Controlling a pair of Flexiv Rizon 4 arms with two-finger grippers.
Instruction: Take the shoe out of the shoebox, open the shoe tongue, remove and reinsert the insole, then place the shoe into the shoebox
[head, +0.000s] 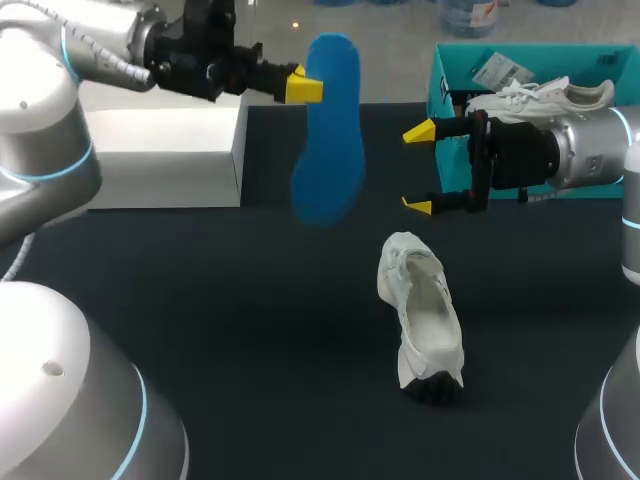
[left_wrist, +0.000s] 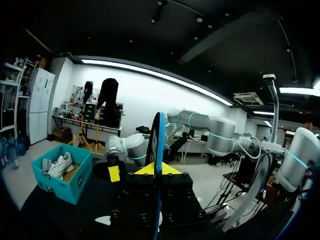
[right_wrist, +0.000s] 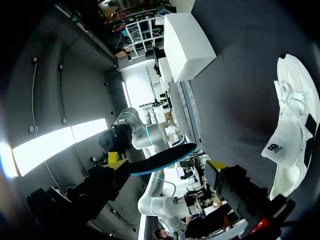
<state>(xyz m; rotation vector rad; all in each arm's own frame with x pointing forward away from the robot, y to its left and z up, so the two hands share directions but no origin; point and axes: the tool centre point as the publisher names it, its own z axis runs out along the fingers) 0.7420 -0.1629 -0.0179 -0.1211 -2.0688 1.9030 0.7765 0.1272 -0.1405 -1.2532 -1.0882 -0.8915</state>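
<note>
We count 2 white shoes: 1 loose shoe (head: 420, 315) on the table (head: 200, 330) and 1 boxed shoe (head: 545, 97). There is 1 blue insole (head: 330, 130), 1 teal shoebox (head: 450, 75) and 1 white box (head: 165, 150). Our pincers number 2: the left pincer (head: 305, 87) and the right pincer (head: 418, 168).

The insole (head: 328, 130) is blue, the shoe (head: 420, 310) white with a black heel, the shoebox (head: 445, 72) teal.
</note>
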